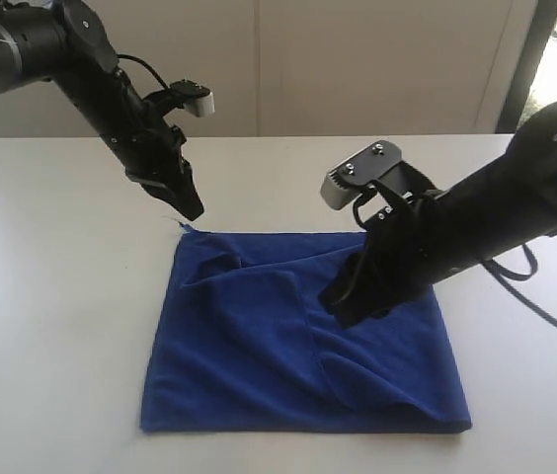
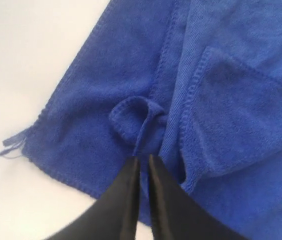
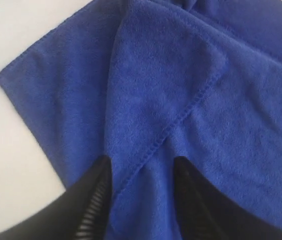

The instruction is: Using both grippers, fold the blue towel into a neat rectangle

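A: Where does the blue towel (image 1: 259, 385) lie?

B: It lies on the white counter (image 1: 61, 296), about the middle of the exterior view. It is doubled over itself, but untidily. The upper layer sits crooked, with creases toward the far left corner and a rounded flap (image 1: 377, 380) toward the near right.

A: And the left tool (image 1: 192, 207)?

B: It points down at the towel's far left corner. In the left wrist view its two black fingers (image 2: 126, 200) stand almost together, with only a thin slit between them. A small raised ridge (image 2: 131, 112) of cloth runs toward the tips, but nothing looks pinched in the slit. A loose thread (image 2: 6, 147) trails from the corner onto the counter nearby.

A: Does it touch the cloth?

B: No, it is held clear of the cloth, though how far above cannot be told from either view. In the exterior view the tips appear just beside the corner.

A: What about the right tool (image 1: 343, 311)?

B: It reaches in over the right half of the towel. In the right wrist view its fingers (image 3: 93, 200) stand well apart, plainly open. The cloth spreads flat beyond them, and a stitched hem (image 3: 181, 120) runs slantwise toward the gap. It has hold of nothing. Whether the tips press on the towel cannot be made out.
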Available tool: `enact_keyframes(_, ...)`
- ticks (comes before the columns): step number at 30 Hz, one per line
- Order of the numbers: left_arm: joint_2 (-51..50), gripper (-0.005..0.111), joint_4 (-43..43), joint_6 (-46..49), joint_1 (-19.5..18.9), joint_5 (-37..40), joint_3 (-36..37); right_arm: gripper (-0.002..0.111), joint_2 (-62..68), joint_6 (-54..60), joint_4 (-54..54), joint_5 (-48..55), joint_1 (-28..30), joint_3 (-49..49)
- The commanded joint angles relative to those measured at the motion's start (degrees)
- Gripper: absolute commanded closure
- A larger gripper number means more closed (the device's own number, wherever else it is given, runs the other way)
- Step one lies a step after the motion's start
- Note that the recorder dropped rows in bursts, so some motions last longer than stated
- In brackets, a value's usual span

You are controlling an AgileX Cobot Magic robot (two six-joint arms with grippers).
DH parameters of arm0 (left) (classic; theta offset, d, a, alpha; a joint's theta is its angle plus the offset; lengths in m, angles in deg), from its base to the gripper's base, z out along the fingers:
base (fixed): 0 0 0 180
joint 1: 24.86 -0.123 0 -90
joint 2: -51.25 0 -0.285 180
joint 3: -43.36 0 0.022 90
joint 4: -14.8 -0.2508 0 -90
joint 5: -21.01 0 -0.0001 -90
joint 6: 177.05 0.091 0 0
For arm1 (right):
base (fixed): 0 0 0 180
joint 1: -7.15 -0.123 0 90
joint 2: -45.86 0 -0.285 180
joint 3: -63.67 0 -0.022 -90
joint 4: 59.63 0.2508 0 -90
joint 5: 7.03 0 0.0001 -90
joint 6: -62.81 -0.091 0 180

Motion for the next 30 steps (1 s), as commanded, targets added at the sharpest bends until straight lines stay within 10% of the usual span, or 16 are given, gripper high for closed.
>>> enact_keyframes(1,-0.55,0.072,5.00,1.15,-0.05,1.25,-0.55,0.062,2.28,1.79,0.59,-7.13,-2.99,-0.31)
enact_keyframes(15,-6.52,0.060,6.43,3.01,0.19,-2.48,-0.20,0.062,12.73,1.79,0.70,-15.04,-6.32,4.16)
enact_keyframes(30,-10.35,0.060,10.57,4.39,0.64,-4.79,-0.20,0.070,21.85,2.58,0.45,5.93,2.32,22.57)
